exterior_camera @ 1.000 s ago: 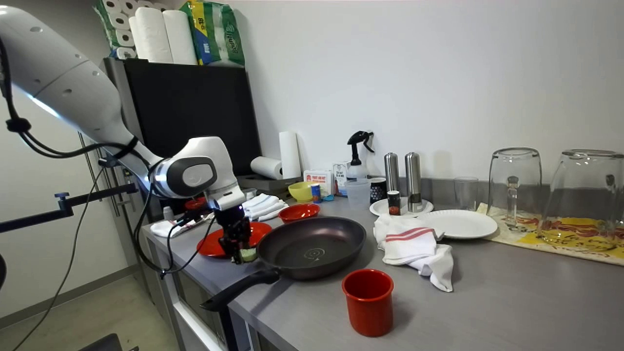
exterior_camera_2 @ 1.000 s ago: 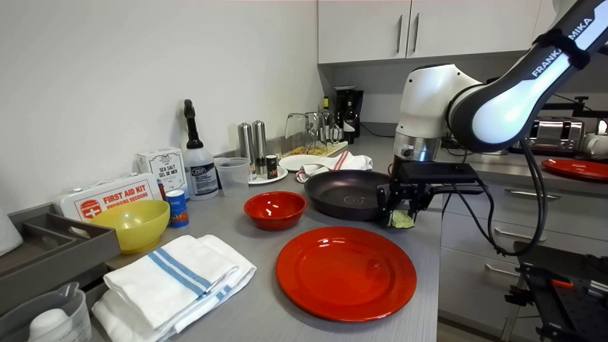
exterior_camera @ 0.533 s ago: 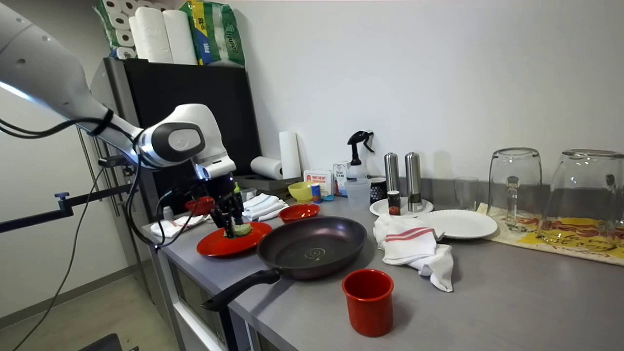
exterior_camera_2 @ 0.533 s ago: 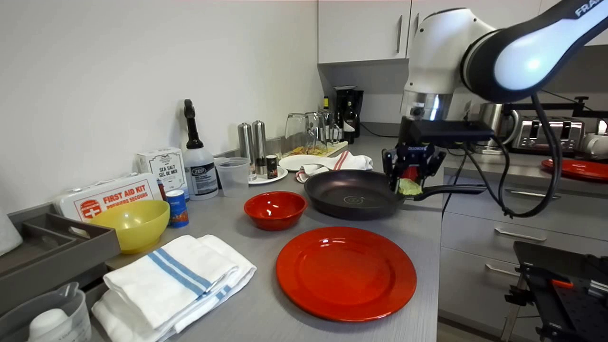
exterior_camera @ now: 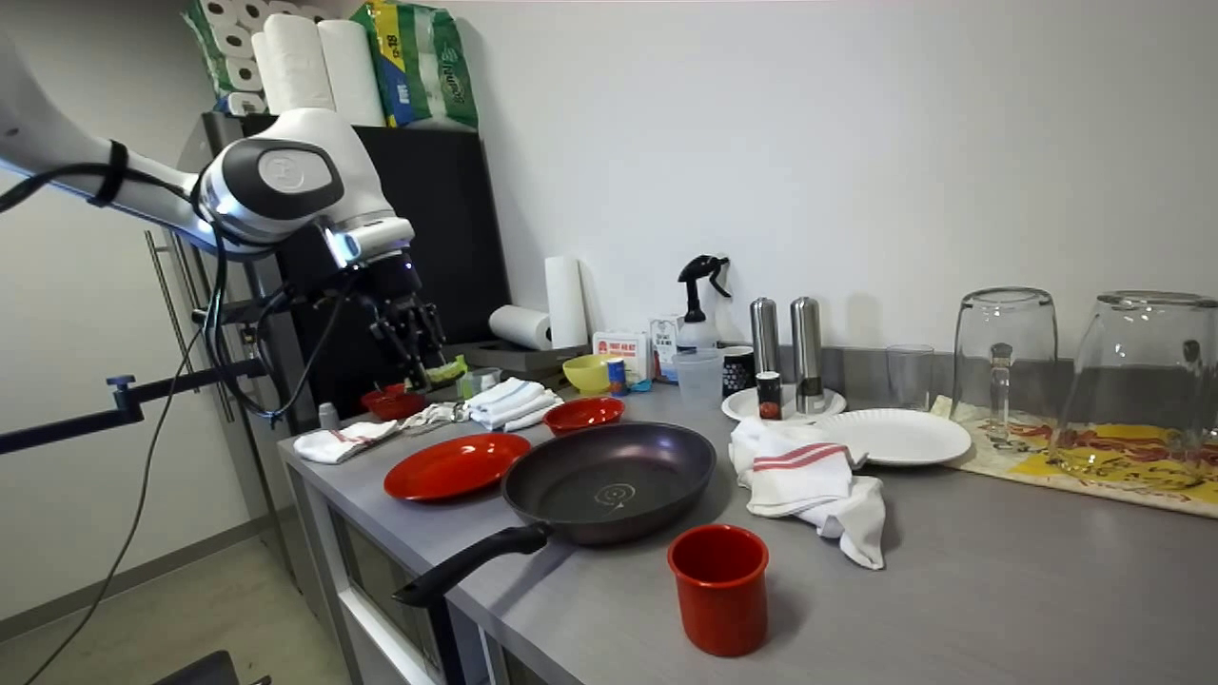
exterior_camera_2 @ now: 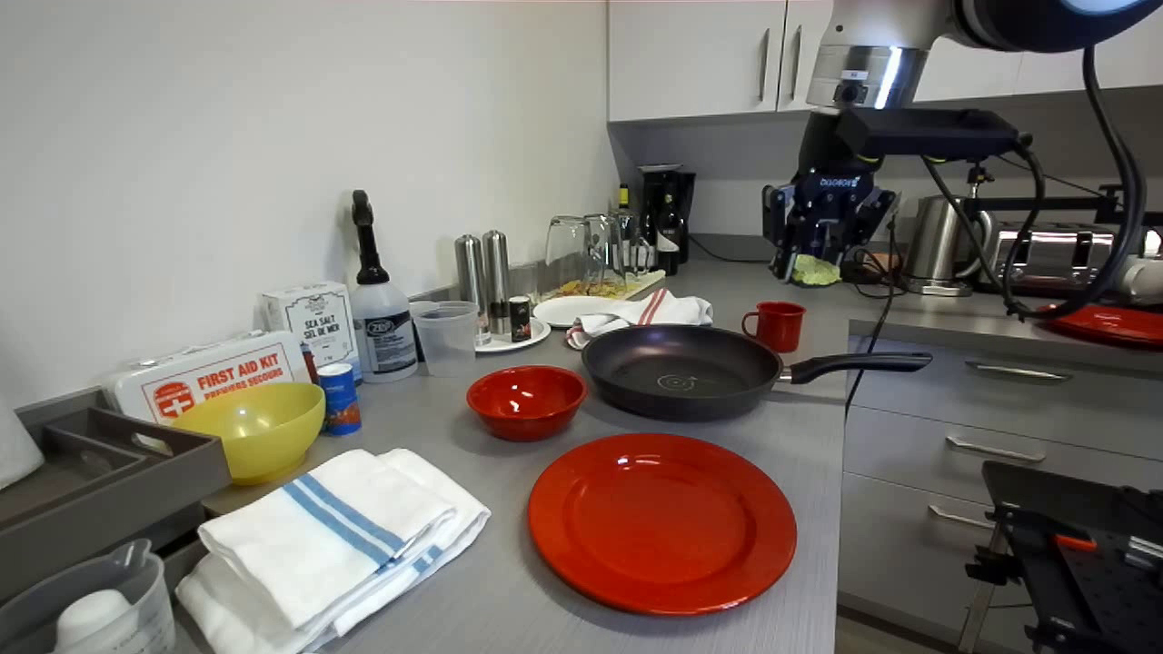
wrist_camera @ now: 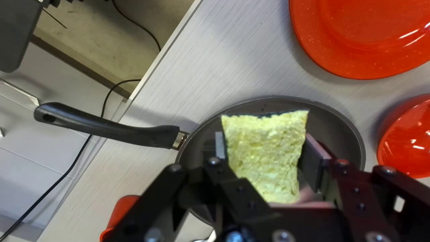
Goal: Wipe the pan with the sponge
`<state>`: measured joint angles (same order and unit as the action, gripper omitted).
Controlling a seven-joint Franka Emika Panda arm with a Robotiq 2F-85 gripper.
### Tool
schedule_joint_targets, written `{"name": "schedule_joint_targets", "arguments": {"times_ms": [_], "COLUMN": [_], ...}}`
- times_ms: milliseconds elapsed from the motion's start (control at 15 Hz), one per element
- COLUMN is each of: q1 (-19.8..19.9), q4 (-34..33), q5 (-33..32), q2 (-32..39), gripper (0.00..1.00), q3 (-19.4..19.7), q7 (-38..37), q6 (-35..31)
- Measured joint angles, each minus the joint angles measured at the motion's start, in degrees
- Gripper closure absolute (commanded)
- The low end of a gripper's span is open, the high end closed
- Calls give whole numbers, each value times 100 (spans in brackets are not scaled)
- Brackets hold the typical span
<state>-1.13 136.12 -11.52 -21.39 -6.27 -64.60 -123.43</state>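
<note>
In the wrist view the gripper point(wrist_camera: 267, 146), clamped on the sponge point(wrist_camera: 265, 161) in mid-air, hides part of the pan point(wrist_camera: 336, 134), which stands by an edge of the counter point(wrist_camera: 208, 64), handle point(wrist_camera: 107, 129) overhanging; in an exterior view a cut-off clear jug point(exterior_camera_2: 154, 595) holds something white point(exterior_camera_2: 95, 622), hard to identify

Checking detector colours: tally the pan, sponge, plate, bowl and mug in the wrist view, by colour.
Red: 3 (plate, bowl, mug)
Black: 1 (pan)
Yellow-green: 1 (sponge)
Total: 5
</note>
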Motion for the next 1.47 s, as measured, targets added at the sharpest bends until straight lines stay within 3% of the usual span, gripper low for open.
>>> {"name": "schedule_joint_targets", "arguments": {"times_ms": [333,667,1467], "q1": [310,585,596], "q4": [-204,-633,-2714], "q5": [-218,-271,-118], "q2": [152,816,2601], "gripper": [72,72,72], "q3": [-36,61,586], "q7": [5,9,6], "q6": [92,92,273]}}
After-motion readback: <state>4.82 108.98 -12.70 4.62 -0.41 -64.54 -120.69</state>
